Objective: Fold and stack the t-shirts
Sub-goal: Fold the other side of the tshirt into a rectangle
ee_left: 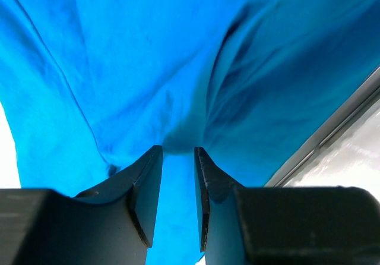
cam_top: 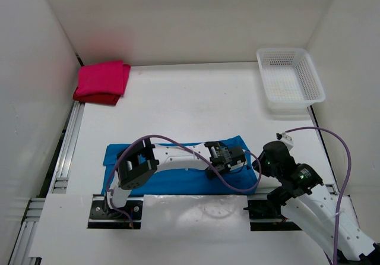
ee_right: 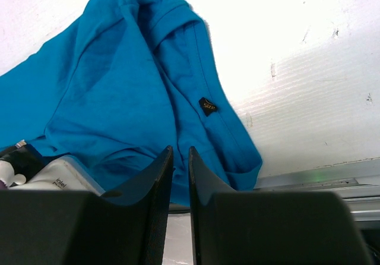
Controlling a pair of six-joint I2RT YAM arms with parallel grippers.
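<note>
A bright blue t-shirt (cam_top: 178,183) lies folded into a long strip along the near edge of the table. My left arm reaches across it, and my left gripper (cam_top: 238,158) is at its right part. In the left wrist view the jaws (ee_left: 178,152) are close together on a puckered fold of the blue cloth (ee_left: 148,69). My right gripper (cam_top: 262,164) hovers just off the shirt's right edge, shut and empty (ee_right: 181,152); the blue shirt (ee_right: 119,87) with its small black size label (ee_right: 207,106) lies beyond it. A folded magenta-pink t-shirt (cam_top: 102,78) rests on a folded dark red one (cam_top: 98,97) at the back left.
A white mesh basket (cam_top: 284,50) stands at the back right. White walls enclose the table. A metal rail (cam_top: 65,152) runs along the left side, and another (ee_right: 320,179) along the near edge. Purple cables (cam_top: 332,137) loop over both arms.
</note>
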